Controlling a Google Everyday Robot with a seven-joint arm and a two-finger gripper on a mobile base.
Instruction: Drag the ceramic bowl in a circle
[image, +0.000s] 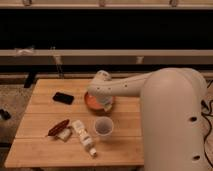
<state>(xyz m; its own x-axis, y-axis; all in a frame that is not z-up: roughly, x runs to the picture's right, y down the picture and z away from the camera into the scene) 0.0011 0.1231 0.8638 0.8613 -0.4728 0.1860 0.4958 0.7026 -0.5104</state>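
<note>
The ceramic bowl (96, 102) is round, shallow and orange, and sits on the wooden table (45, 145) near its middle back. My white arm reaches in from the right and its wrist covers the bowl's right and upper side. The gripper (107, 104) is down at the bowl's right rim, mostly hidden behind the wrist. A whitish translucent cup (103, 127) stands upright just in front of the bowl.
A black phone-like object (63, 97) lies left of the bowl. A dark red packet (58, 127) and a white bottle lying down (84, 136) are at the front left. A dark shelf runs behind the table. My bulky arm fills the right side.
</note>
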